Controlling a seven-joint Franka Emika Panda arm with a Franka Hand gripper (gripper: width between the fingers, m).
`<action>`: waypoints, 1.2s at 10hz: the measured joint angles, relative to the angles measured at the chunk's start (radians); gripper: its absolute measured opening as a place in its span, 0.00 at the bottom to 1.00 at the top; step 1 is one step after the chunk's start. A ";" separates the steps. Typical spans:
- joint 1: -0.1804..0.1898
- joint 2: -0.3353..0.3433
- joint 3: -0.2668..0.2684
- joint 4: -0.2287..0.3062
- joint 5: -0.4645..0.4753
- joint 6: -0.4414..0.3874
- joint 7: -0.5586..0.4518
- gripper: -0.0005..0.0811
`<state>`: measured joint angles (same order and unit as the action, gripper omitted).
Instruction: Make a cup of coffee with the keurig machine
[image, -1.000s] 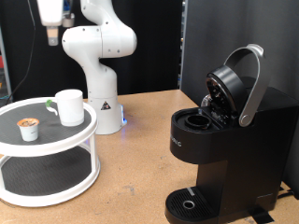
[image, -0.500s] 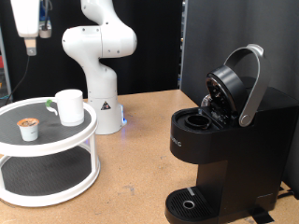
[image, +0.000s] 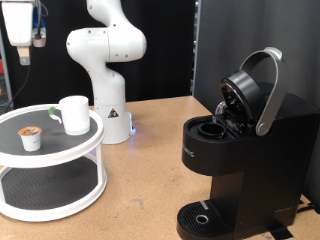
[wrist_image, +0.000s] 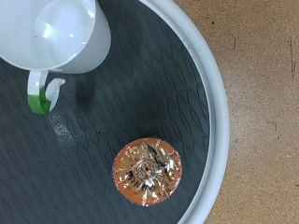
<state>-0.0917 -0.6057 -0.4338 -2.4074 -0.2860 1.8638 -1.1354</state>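
Our gripper (image: 23, 50) has slid left above the tray (image: 60, 150) with the pod (wrist_image: 148, 174) and cup (image: 73, 113), so we cannot tell its fingers yet

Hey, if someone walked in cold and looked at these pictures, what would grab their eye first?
Probably the keurig machine at the exterior view's right, its lid tipped open. Next, the round tiered tray at the left, carrying the cup and a small foil-topped pod. The gripper hangs high above that tray.
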 joint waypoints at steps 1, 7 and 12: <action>0.000 -0.004 -0.001 -0.007 0.005 0.014 0.000 1.00; -0.007 0.021 -0.016 -0.175 -0.046 0.245 0.028 1.00; -0.030 0.106 -0.053 -0.243 -0.091 0.447 0.030 1.00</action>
<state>-0.1213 -0.4995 -0.4864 -2.6500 -0.3767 2.3112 -1.1049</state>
